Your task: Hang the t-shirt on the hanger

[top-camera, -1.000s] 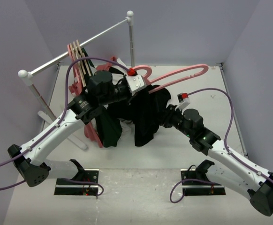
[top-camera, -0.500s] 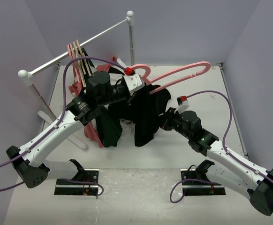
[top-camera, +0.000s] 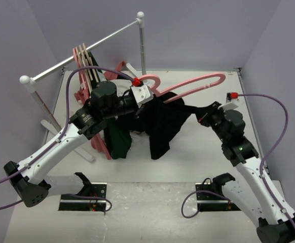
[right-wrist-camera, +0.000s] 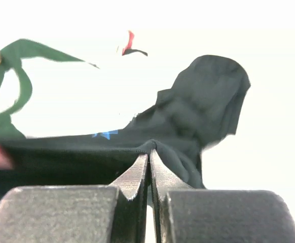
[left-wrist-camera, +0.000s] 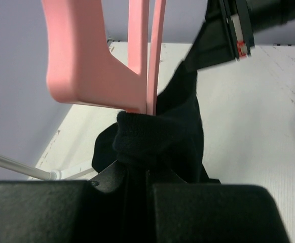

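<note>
Above the white table point(top-camera: 188, 157), the left gripper point(left-wrist-camera: 146, 177) holds up the hanger point(left-wrist-camera: 86, 66) by its neck, just under the thick rounded hook. Its fingers stand close together, and between them we see only bunched black cloth. The two pink bars run down into that bunch, so we judge that the fingers clamp the hanger and the collar together. From this grip the long axis of the hanger goes out to the robot's right and a little away from the bases, and it ends in a rounded tip that is bare. The t-shirt point(top-camera: 160, 124) hangs under this arm of the hanger, gathered at the neck, and one edge of it is drawn sideways to the right gripper point(right-wrist-camera: 148, 161). The fingers of that gripper are pressed shut on a thin fold of the hem, as the right wrist view shows. This pinched edge lies on the near side of the bare tip and a little lower, and the right arm is clearly the nearer one to it. In our opinion the coming move depends on this, because the cloth must go outward and over the tip before it can sit on the shoulder. The hanger is smooth, stiff plastic; the shirt is soft matte cotton, taut in one band and sagging elsewhere. A dark green garment point(top-camera: 118, 144) hangs near the left arm, apart from the work.
</note>
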Controlling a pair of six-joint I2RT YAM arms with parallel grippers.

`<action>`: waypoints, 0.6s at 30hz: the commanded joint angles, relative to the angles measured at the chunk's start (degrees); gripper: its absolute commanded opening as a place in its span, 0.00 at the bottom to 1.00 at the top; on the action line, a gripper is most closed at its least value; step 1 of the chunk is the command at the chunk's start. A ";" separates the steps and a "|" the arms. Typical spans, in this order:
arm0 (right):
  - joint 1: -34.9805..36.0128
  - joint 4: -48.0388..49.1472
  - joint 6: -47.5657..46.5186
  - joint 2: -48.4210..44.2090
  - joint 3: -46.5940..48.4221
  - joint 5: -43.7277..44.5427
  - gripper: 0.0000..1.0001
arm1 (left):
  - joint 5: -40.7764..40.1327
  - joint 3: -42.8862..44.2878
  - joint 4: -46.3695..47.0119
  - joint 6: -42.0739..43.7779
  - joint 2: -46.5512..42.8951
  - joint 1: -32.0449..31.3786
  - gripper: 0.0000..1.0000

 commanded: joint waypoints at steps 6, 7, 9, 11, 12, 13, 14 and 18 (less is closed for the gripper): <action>-16.54 -11.91 -6.45 1.17 15.92 -3.27 0.00 | 2.61 -1.10 4.19 0.97 -2.45 0.02 0.00; -18.34 -12.68 -6.84 1.42 17.65 -4.46 0.00 | 2.62 -1.27 4.14 1.06 -2.49 0.02 0.00; -20.95 -13.62 -7.56 1.95 20.74 -5.58 0.00 | 3.40 -1.65 4.26 1.18 -2.32 0.02 0.00; -23.30 -14.79 -8.12 2.62 23.77 -6.36 0.00 | 3.97 -1.71 4.16 1.29 -2.16 0.02 0.00; -24.21 -15.18 -8.39 2.84 25.19 -7.07 0.00 | 4.23 -1.69 3.91 1.42 -1.98 0.02 0.00; -25.57 -15.29 -8.53 2.88 26.41 -8.00 0.00 | 4.52 -1.66 3.59 1.63 -1.80 0.02 0.00; -26.93 -15.40 -8.68 2.92 27.63 -8.93 0.00 | 4.80 -1.62 3.27 1.85 -1.62 0.02 0.00; -27.66 -15.39 -11.05 4.30 33.08 -12.56 0.00 | 5.96 -1.37 1.59 2.64 -0.17 0.02 0.00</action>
